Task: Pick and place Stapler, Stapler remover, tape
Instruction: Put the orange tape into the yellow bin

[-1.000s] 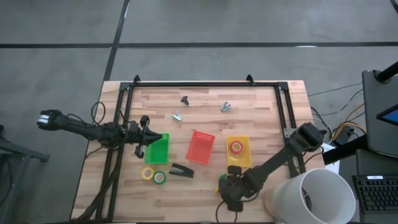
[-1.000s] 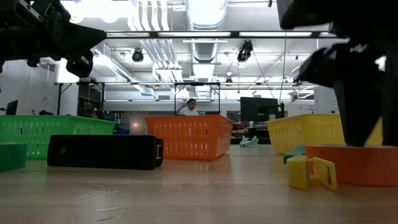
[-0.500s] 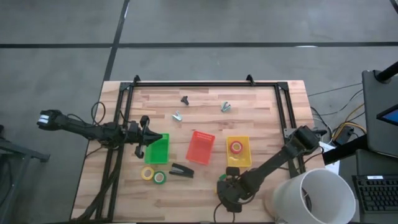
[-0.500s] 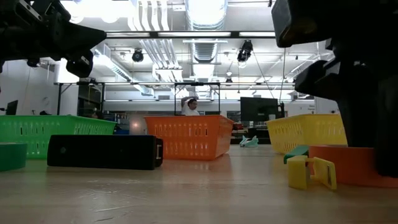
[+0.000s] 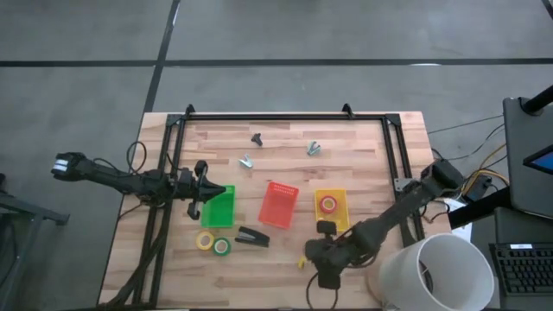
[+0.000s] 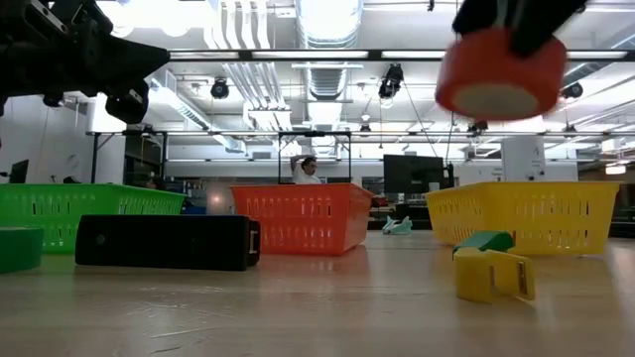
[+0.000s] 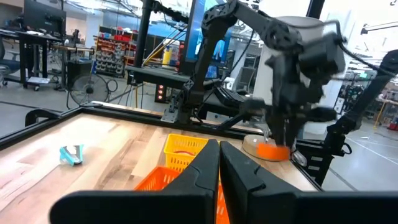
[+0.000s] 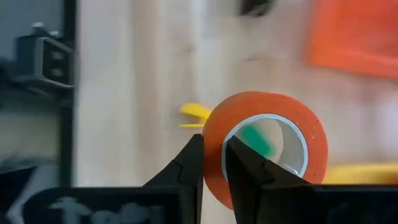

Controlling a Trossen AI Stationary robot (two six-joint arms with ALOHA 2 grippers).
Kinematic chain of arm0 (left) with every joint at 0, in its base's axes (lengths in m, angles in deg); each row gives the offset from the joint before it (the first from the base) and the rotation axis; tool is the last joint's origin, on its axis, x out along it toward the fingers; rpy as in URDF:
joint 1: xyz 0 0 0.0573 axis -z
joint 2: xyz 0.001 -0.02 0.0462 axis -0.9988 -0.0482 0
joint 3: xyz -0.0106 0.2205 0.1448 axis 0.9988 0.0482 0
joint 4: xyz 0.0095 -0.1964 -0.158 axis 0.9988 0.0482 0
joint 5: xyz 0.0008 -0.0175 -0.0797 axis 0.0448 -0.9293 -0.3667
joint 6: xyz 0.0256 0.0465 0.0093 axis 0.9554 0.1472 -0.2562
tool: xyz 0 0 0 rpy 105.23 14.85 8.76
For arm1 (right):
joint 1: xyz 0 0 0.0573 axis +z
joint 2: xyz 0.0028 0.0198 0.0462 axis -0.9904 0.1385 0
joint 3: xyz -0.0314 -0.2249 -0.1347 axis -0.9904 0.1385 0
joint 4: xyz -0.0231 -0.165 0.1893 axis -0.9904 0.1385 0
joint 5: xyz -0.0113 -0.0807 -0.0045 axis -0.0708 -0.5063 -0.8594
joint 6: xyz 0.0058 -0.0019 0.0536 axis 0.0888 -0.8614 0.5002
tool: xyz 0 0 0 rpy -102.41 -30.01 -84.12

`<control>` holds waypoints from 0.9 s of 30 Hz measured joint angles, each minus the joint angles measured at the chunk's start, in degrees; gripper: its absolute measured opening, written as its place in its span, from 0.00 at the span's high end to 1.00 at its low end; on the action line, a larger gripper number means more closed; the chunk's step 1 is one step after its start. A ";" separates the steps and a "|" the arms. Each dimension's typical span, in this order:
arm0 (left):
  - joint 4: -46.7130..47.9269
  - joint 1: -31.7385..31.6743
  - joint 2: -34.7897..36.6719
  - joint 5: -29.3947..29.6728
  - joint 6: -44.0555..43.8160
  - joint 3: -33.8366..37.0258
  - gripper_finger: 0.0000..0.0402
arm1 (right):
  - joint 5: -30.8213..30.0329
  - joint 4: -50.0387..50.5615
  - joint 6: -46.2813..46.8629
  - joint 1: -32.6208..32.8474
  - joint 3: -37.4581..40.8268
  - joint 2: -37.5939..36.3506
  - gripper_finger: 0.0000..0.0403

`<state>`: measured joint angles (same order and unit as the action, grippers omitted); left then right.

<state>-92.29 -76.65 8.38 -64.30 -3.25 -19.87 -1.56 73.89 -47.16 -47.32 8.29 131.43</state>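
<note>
Our left gripper [image 5: 207,192], fingers pressed together and empty, hangs over the green bin [image 5: 219,208]; the stapler [image 5: 251,236] lies before the orange bin [image 5: 279,206]. Our right gripper [image 8: 212,160] pinches the orange tape roll [image 6: 499,75] aloft near the yellow bin [image 5: 332,210].

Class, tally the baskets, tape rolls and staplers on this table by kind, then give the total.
Baskets: 3 (green, orange, yellow)
Tape rolls: 4 (yellow, green, red in the yellow basket, orange held by the right gripper)
Stapler: 1
Total: 8
</note>
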 joint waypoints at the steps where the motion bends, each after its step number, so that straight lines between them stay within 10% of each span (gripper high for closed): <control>1: 0.00 -0.02 -0.01 0.02 0.00 -0.01 0.96 | -1.89 2.03 0.02 -0.12 0.00 -1.22 0.89; 10: -0.01 0.00 0.00 0.00 0.00 0.01 0.96 | -7.82 11.72 5.61 -5.32 3.45 -9.60 0.89; 27: 0.01 -0.01 0.00 0.02 0.00 0.00 0.96 | 1.31 7.16 4.58 -16.04 18.21 -10.72 0.89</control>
<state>-92.28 -76.66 8.38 -64.28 -3.25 -19.87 -0.25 81.05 -42.58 -63.37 26.50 120.71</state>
